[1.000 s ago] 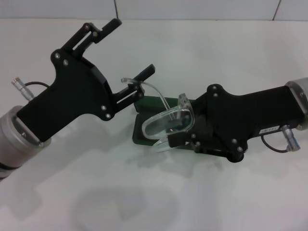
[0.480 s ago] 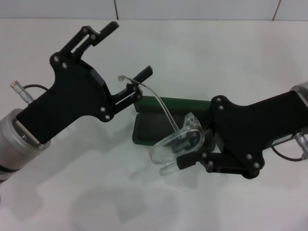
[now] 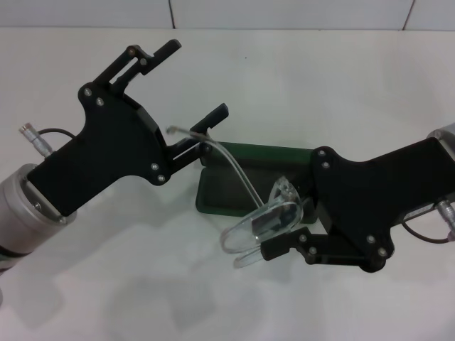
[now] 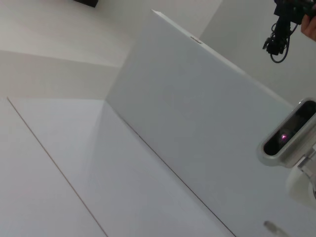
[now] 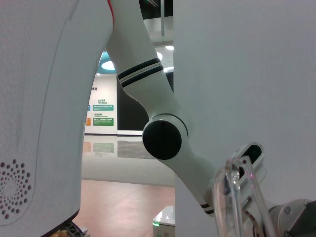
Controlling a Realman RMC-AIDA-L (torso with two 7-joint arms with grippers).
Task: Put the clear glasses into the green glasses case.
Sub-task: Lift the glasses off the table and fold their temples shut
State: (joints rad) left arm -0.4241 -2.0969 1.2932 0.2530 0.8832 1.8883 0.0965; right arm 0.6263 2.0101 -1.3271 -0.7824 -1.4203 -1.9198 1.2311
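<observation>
The green glasses case lies open on the white table, its lid on the far side. Above its near right corner my right gripper is shut on the clear glasses, holding them by one lens. One thin clear arm of the glasses runs up and left to a tip beside the lower finger of my left gripper. That gripper is open, left of the case, with nothing between its fingers. Whether the finger touches the arm is unclear. In the right wrist view the glasses show close up.
The white table extends around the case, with a white wall behind it. The right wrist view shows the robot's white left arm and a hall beyond. The left wrist view shows mostly white panels.
My right gripper has carried the glasses nearer and to the right, off the middle of the case, uncovering its tray. The glasses' arm tip has swung left. My left gripper has shifted slightly.
</observation>
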